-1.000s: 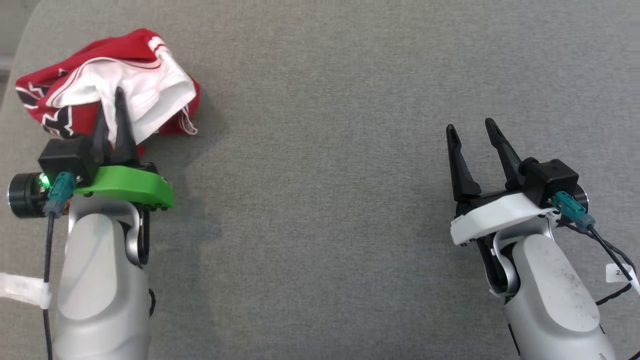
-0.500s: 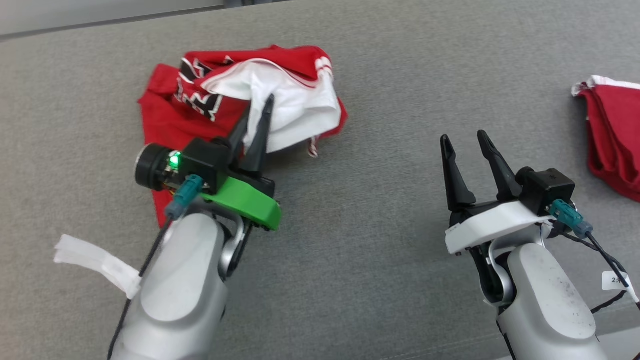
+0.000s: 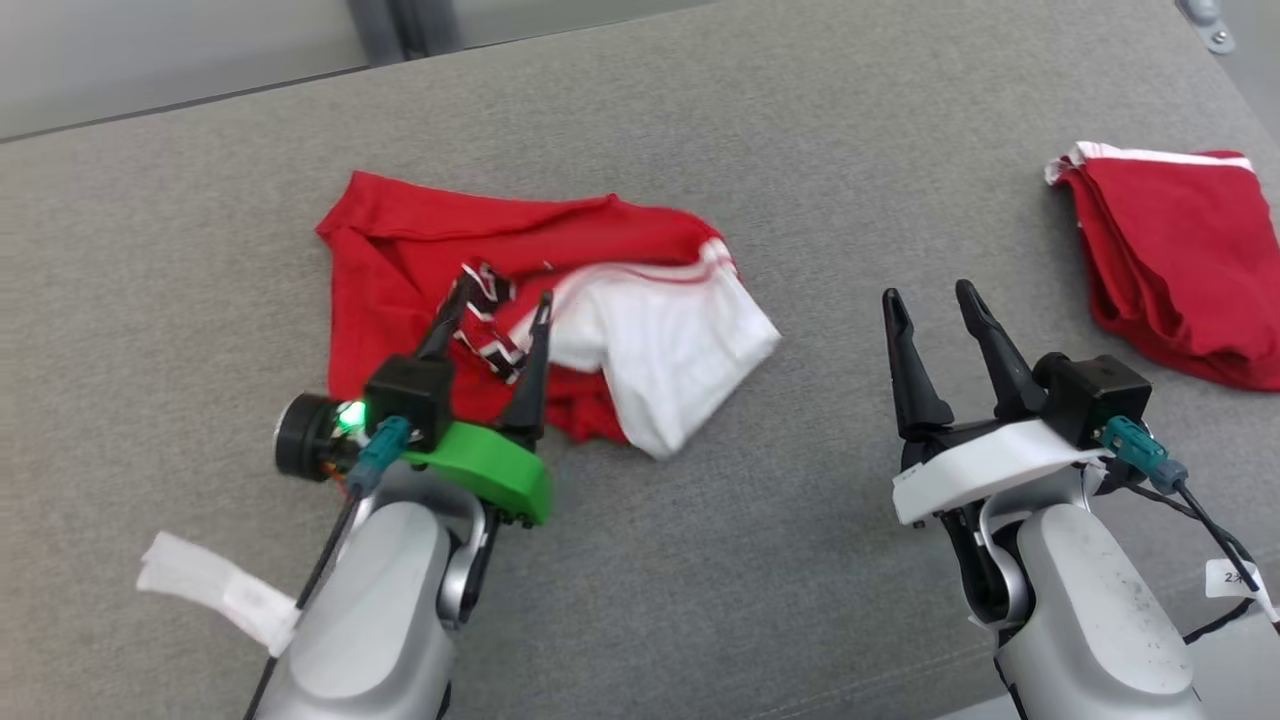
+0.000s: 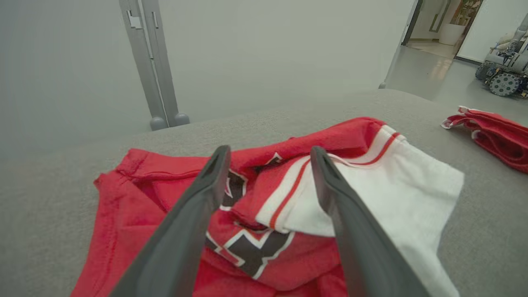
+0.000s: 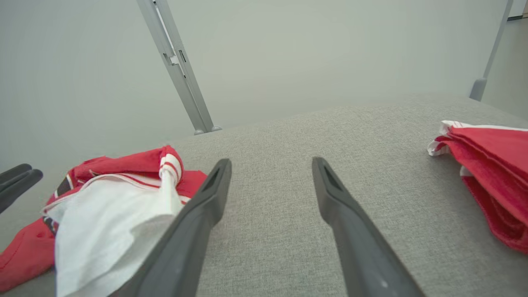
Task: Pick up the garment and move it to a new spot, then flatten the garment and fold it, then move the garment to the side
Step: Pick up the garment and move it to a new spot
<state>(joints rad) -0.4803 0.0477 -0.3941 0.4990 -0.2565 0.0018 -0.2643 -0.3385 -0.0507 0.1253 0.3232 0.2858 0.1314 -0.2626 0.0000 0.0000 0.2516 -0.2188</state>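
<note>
The two dark fingers of the left gripper [image 3: 503, 295] stand well apart with nothing pinched between them. They point out over the garment [image 3: 520, 235]. In the left wrist view, black-and-white lettering and a red-striped white edge show in the gap between them, though I cannot tell whether the tips touch the cloth. The garment lies loose and rumpled on the grey fabric table [image 3: 700, 580], left of centre, its red body spread toward the far left and a white panel flopped over to the right and near side. The right gripper [image 3: 928, 295] has its fingers spread just as wide and holds nothing. It sits over bare grey surface, well apart from the garment on its left. Behind the left fingers is a green mount [image 3: 490, 475] and behind the right ones a white mount [image 3: 985, 460], each on a pale forearm. A strip of white tape [image 3: 215, 590] hangs off the left forearm. At the far right of the table lies a second red garment [image 3: 1170, 250], folded, with a white-trimmed edge, clear of both grippers. Beyond the far edge, grey posts [image 4: 150, 62] rise against a pale wall.
</note>
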